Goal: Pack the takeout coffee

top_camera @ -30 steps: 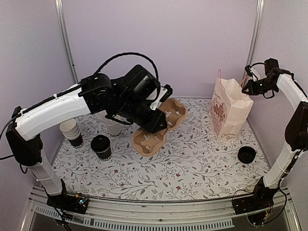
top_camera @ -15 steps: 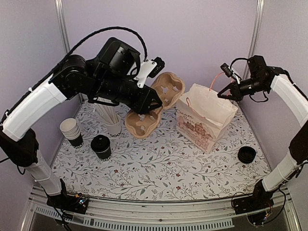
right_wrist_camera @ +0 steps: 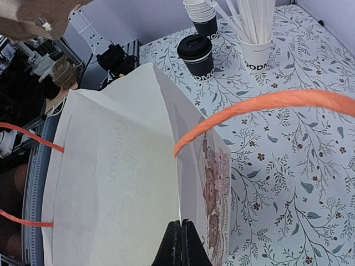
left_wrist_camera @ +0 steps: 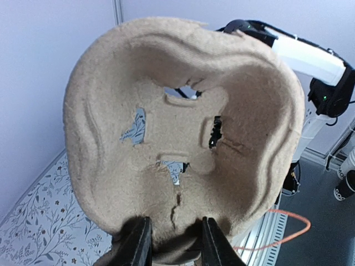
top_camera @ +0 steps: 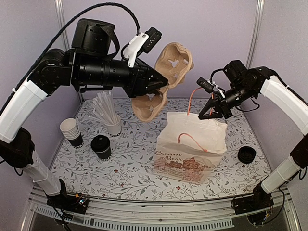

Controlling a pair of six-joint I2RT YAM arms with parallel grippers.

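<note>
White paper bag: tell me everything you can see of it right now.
The white paper bag has orange cord handles and a brown "Cream Bear" print low on its front. It stands slightly crumpled, base down, centre-right on the floral-patterned table. The right gripper has its fingers pinched shut on the top rim. Nothing else touches it. The wrist view shows its pale inner wall, but no contents.

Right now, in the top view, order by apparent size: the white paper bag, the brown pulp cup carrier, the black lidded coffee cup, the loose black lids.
White paper bag
Brown pulp cup carrier, held nearer the camera, so unsure
Black lidded coffee cup and loose black lids look alike
</note>
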